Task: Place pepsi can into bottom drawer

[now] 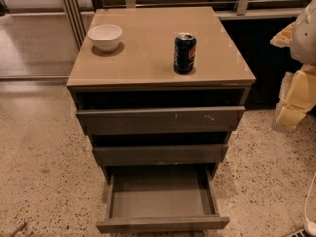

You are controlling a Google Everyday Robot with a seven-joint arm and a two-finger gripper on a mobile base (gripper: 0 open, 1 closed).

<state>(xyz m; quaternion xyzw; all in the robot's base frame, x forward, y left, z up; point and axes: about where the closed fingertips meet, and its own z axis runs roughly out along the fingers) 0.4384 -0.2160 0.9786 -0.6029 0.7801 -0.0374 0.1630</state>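
Observation:
The pepsi can [184, 53] stands upright on the right front part of the cabinet top [148, 58]. It is dark blue with a silver top. The bottom drawer [160, 196] is pulled far out and its tray is empty. My gripper [292, 75] hangs at the right edge of the view, beside the cabinet and to the right of the can, apart from it. It holds nothing that I can see.
A white bowl [105, 36] sits on the cabinet top at the back left. The top drawer [160, 118] and middle drawer [160, 153] stick out a little. Speckled floor surrounds the cabinet. A railing and dark panel stand behind it.

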